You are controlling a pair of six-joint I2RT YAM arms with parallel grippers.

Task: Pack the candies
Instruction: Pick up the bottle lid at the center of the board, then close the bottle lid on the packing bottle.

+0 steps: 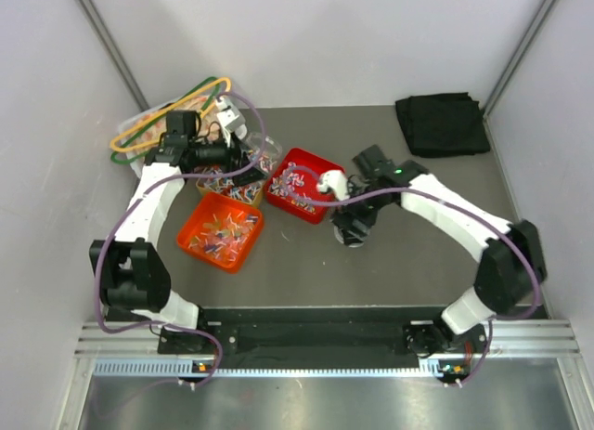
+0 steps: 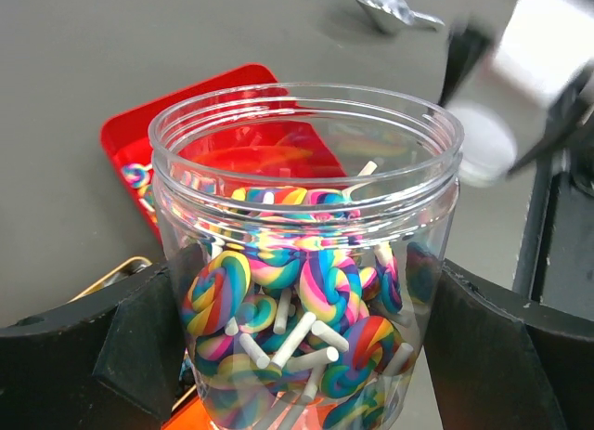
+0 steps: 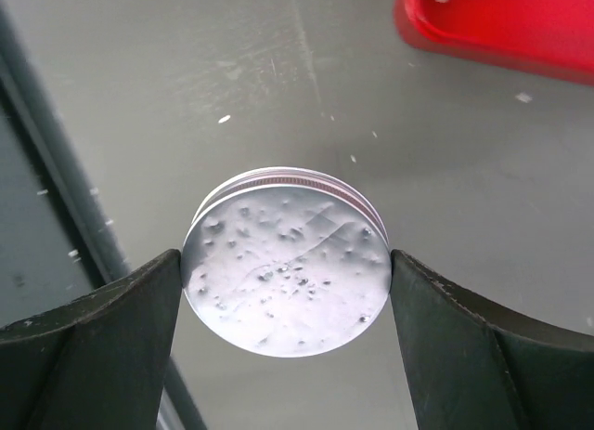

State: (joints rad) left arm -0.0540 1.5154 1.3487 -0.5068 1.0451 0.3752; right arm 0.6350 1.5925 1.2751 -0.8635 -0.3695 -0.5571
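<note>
Jaws of L gripper (image 2: 306, 346): spread wide, one finger on each side of the clear jar (image 2: 172, 193), both against its wall. Jar is upright, no lid on, mouth open toward the wrist cam.

Jaws of R gripper (image 3: 286, 281): set on opposite edges of the round metal lid (image 3: 283, 263), pinching it. Lid is tilted w/ flat face toward the cam, rim showing along the top edge. It clears the table (image 1: 390, 281).

Candies (image 2: 320, 281): rainbow-swirl pieces on short white sticks.
- Jar: filled to near the neck.
- Orange tray (image 1: 192, 219), centre-left in top view: a loose heap.
- Second tray (image 1: 223, 185), just behind the orange one and partly hidden under the L arm: also heaped.
- Red tray (image 1: 306, 165), just right of both: many, scattered over the bottom.

R gripper hangs just right of the red tray, near its front corner.

Misc.: black cloth (image 1: 444, 123) folded at far right of the table; bundle w/ yellow, green & orange loops (image 1: 162, 114) at far left, behind the L gripper.
</note>
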